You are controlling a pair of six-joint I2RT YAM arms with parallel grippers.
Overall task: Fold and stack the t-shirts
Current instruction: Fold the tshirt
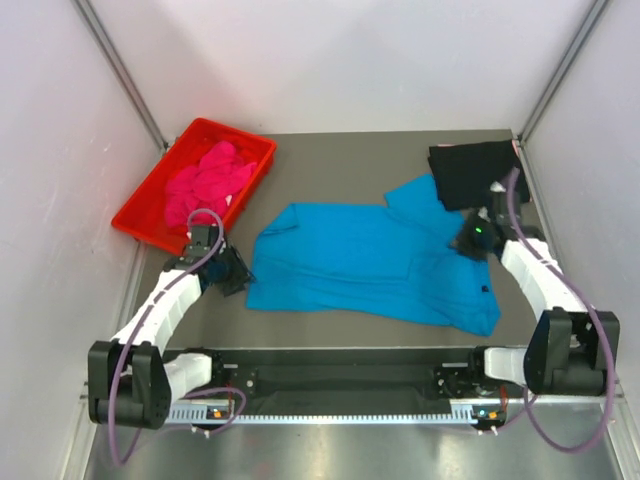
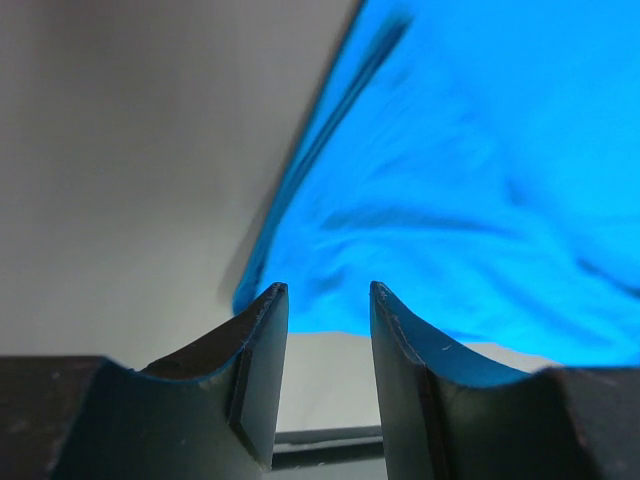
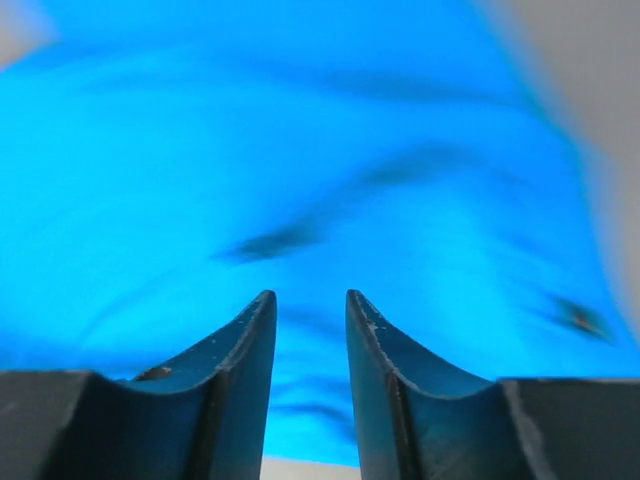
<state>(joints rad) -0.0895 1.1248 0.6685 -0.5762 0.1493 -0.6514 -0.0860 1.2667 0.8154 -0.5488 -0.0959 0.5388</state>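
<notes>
While the turquoise t-shirt (image 1: 370, 265) lies spread across the middle of the worktop (image 1: 340, 155), we find the left hand (image 1: 232, 272) just beside its left edge, fingers apart with nothing between them. Nearer the worktop's right edge, the right hand (image 1: 468, 240) sits over the shirt's right end, fingers also parted, gripping nothing. We see the black t-shirt (image 1: 472, 172) folded in the far right corner and the pink t-shirt (image 1: 210, 180) bunched inside the red tray (image 1: 150, 215) at far left.
</notes>
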